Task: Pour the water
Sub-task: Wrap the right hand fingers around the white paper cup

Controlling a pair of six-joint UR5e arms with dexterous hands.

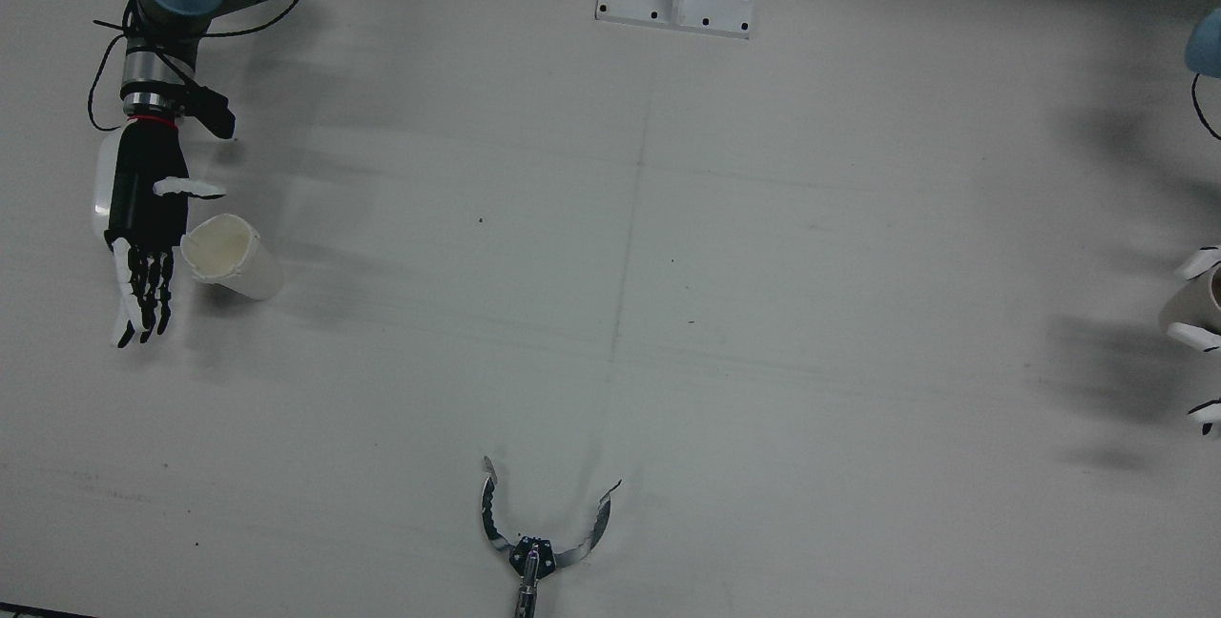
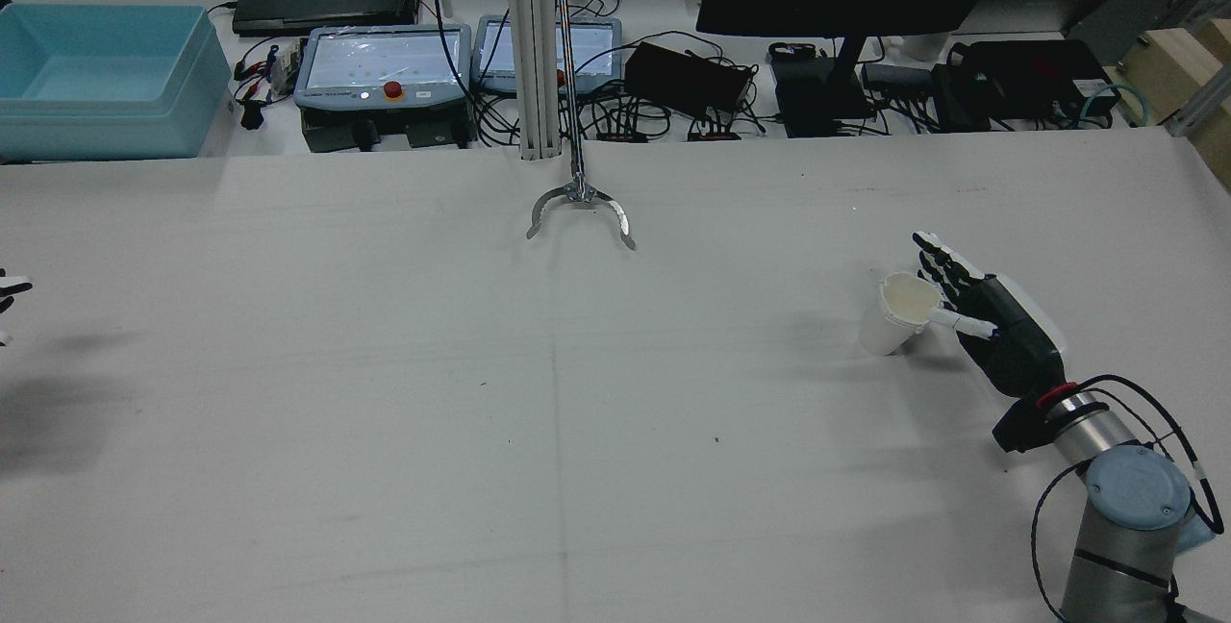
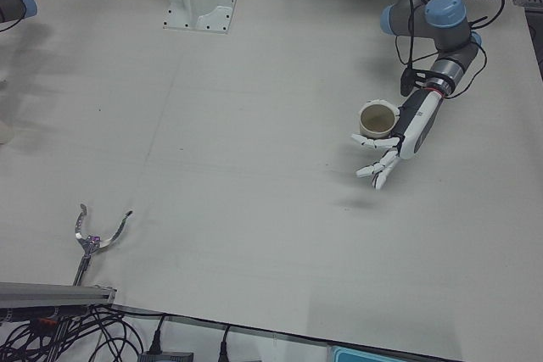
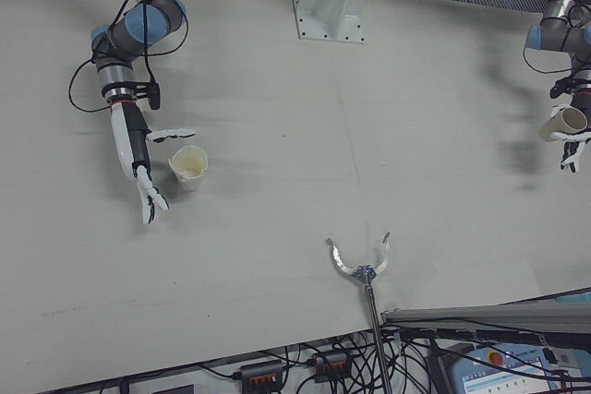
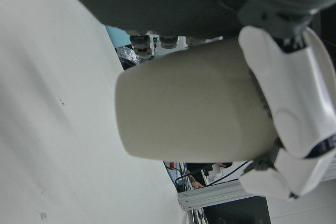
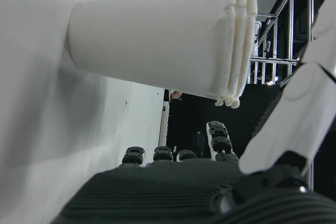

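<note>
The left hand (image 3: pixel 397 135), lifted off the table (image 1: pixel 610 313), grips a paper cup (image 3: pixel 377 119) held upright and well apart from the others. The right hand (image 1: pixel 143 217), fingers spread and holding nothing, lies just beside a stack of nested paper cups (image 1: pixel 232 257) standing on the table on its thumb side.

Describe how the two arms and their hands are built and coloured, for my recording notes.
Both arms are grey tubes with pale blue joint caps and loose black cables. The right hand has a black palm, a white back shell, fingers mixing black and white segments, and a red ring above a silver wrist flange. The left hand looks alike: dark body, white fingers.
</note>
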